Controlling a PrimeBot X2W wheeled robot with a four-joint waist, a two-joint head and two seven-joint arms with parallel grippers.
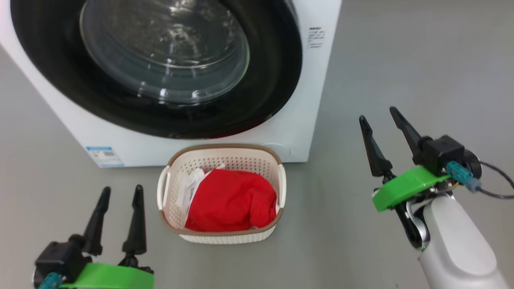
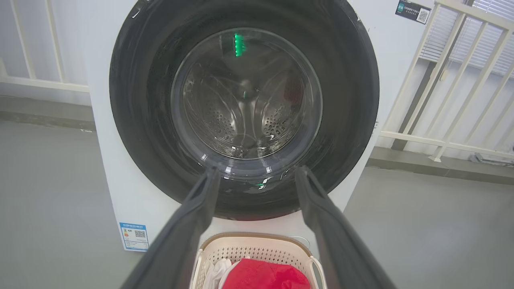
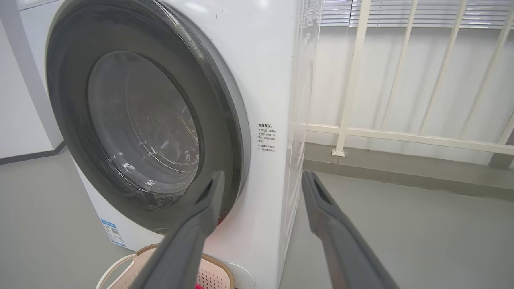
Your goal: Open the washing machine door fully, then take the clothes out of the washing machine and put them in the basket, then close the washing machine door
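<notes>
1. Head view: you see the washing machine door (image 1: 164,60) lying flush in the front of the washing machine (image 1: 313,100), so the closing step looks done. The clothes (image 1: 233,200) sit heaped in the basket (image 1: 225,239), which stands on the floor (image 1: 361,249) just in front of the machine. Your left gripper (image 1: 122,188) and right gripper (image 1: 377,113) both have their fingers spread wide with nothing between them, well apart from basket and door. The machine's top is cut off.
2. Left wrist view: through the door (image 2: 245,100) the drum (image 2: 225,120) looks bare, with no red fabric as far as the glare lets you judge. The left gripper (image 2: 258,170) is parted and empty. The basket (image 2: 257,237) and clothes (image 2: 265,277) are cut by the bottom edge.
3. Right wrist view: the door (image 3: 140,124) looks seated against the front, though you cannot confirm the latch. A red fleck (image 3: 219,220) shows at its lower edge; reflection or cloth, you cannot tell. The right gripper (image 3: 263,176) is wide apart and holds nothing. Little of the task seems left.
</notes>
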